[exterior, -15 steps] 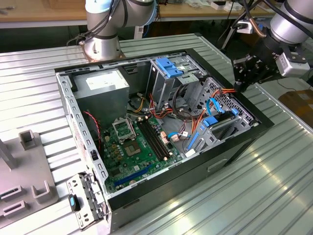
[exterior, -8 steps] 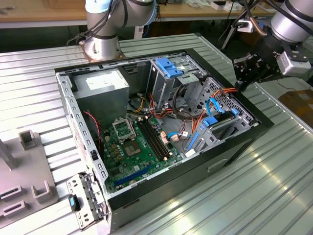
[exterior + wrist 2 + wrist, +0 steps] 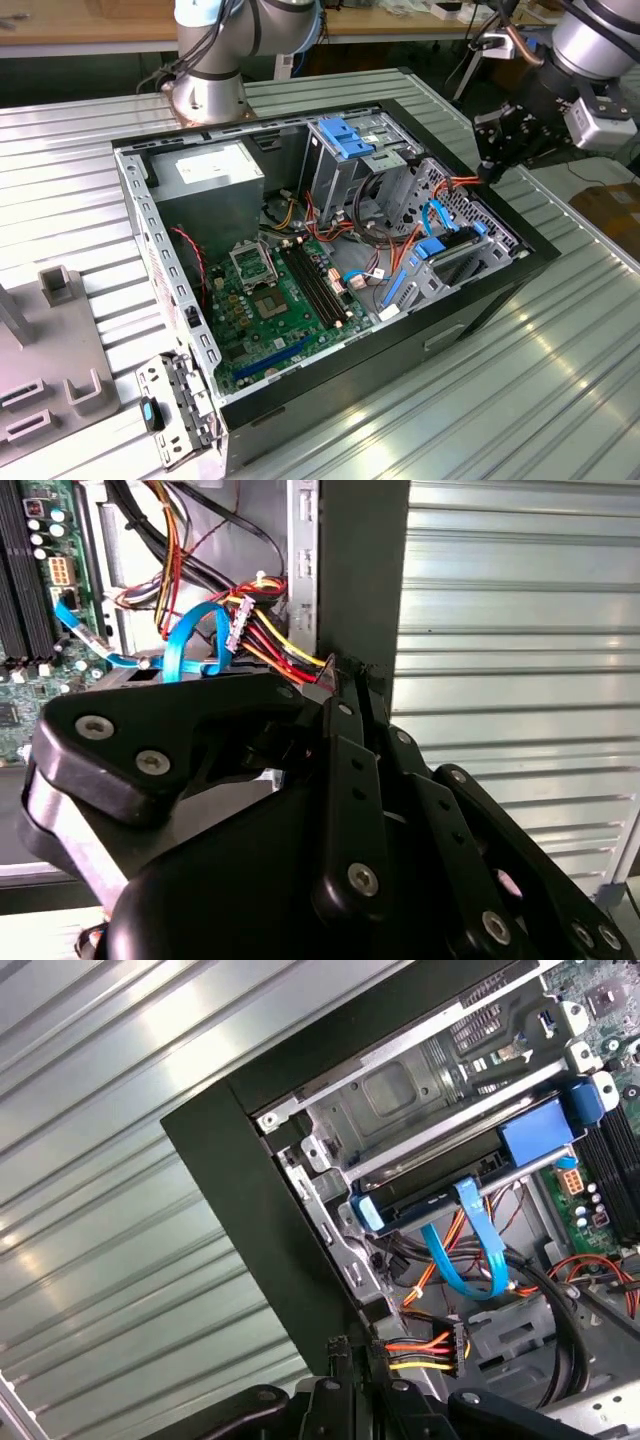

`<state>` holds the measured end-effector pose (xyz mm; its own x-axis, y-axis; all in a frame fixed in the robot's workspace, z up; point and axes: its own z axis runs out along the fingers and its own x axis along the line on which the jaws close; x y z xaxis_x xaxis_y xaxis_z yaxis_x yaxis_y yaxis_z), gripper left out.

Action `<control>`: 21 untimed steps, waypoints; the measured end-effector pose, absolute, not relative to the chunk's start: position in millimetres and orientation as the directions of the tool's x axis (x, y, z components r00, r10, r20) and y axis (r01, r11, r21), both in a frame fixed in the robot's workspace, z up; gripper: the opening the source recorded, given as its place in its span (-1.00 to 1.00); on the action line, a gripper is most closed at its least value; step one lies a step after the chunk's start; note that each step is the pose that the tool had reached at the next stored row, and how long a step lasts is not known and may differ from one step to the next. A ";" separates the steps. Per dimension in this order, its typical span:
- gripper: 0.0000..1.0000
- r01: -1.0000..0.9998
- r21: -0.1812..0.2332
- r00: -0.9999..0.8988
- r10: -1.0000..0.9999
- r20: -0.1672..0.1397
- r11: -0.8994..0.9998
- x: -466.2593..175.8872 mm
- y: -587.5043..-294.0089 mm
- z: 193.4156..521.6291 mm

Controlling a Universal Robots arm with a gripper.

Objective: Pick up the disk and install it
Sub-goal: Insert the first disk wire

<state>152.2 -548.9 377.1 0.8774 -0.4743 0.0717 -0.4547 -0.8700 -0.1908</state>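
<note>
An open computer case (image 3: 470, 330) lies on its side on a ribbed metal table (image 3: 560, 400) in the exterior view, its green motherboard (image 3: 280, 305) exposed. The disk (image 3: 452, 247), a dark drive framed by bright blue rails, sits in the drive bay at the case's edge toward the exterior view's right, with a blue ribbon cable (image 3: 437, 215) looping just above it. The arm's black gripper (image 3: 492, 165) hangs over the case rim just beyond that bay, apart from the disk.

In the second wrist view, the gripper (image 3: 350, 675) has its fingers (image 3: 352, 780) nearly closed, their tips at the dark case wall (image 3: 360, 570), pinching a bundle of red, yellow and black power wires (image 3: 275, 645) (the blue ribbon cable (image 3: 185, 645) curls nearby).

In the first wrist view, the nearly closed gripper (image 3: 352, 1348) rises at the case's black rim (image 3: 250, 1210), just beside a power connector (image 3: 440, 1350) on red and yellow wires. The disk (image 3: 450, 1195) lies seated in its metal bay (image 3: 400, 1100) well ahead of the fingertips, its blue rail end (image 3: 368, 1210) facing the rim and a blue latch tab (image 3: 540, 1130) at its far side.
</note>
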 end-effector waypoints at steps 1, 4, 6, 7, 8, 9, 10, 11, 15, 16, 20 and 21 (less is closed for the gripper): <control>-0.67 -0.454 -0.191 0.877 -0.474 0.072 -0.870 148.5 -548.9 377.1; -0.67 -0.454 -0.192 0.877 -0.474 0.074 -0.870 138.7 -548.9 377.0; -0.67 -0.458 -0.192 0.875 -0.478 0.074 -0.868 135.1 -549.0 376.8; -0.67 -0.465 -0.192 0.871 -0.485 0.074 -0.864 134.8 -549.0 376.7; -0.67 -0.481 -0.192 0.862 -0.502 0.074 -0.855 134.9 -548.9 376.7; -0.67 -0.502 -0.192 0.849 -0.523 0.074 -0.843 134.8 -548.9 376.7; -0.67 -0.512 -0.192 0.843 -0.533 0.074 -0.837 134.8 -548.9 376.6; -0.67 -0.524 -0.192 0.836 -0.544 0.074 -0.830 134.7 -548.9 376.6; -0.67 -0.585 -0.192 0.792 -0.606 0.074 -0.788 134.7 -549.0 376.2; -0.67 -0.598 -0.192 0.782 -0.619 0.074 -0.778 134.7 -548.9 376.1; -0.67 -0.629 -0.192 0.757 -0.650 0.074 -0.754 134.7 -549.0 375.8; -0.67 -0.629 -0.192 0.756 -0.650 0.074 -0.754 134.6 -549.0 375.9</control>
<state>134.6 -549.0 375.9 0.7565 -0.6499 0.0739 -0.6287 -0.7536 -0.1919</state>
